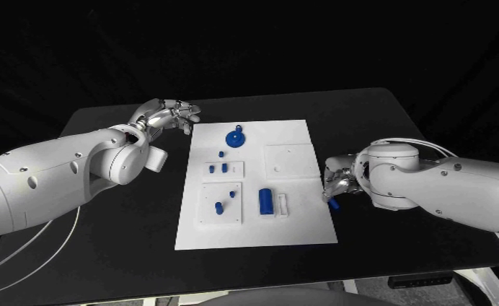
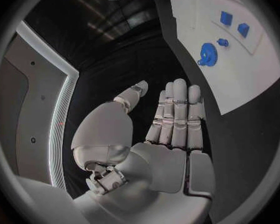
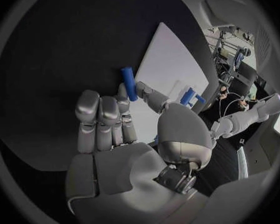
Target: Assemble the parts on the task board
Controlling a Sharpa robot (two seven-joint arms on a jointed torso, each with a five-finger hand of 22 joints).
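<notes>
The white task board (image 1: 296,133) lies in the middle of the black table. On it are a round blue part (image 1: 236,137), several small blue pegs such as one (image 1: 218,207) near the front, and a blue cylinder (image 1: 265,200). My right hand (image 1: 341,176) hovers just off the board's right edge and pinches a blue peg (image 1: 334,203) between thumb and a finger; the peg (image 3: 129,83) sticks out past the fingertips (image 3: 122,92). My left hand (image 1: 166,115) hangs by the board's far left corner, fingers straight and apart (image 2: 177,114), holding nothing.
Raised white blocks (image 1: 289,159) stand on the board. The round blue part (image 2: 207,54) and the board (image 2: 252,79) lie to the right of my left hand. Bare black table (image 1: 395,118) surrounds the board.
</notes>
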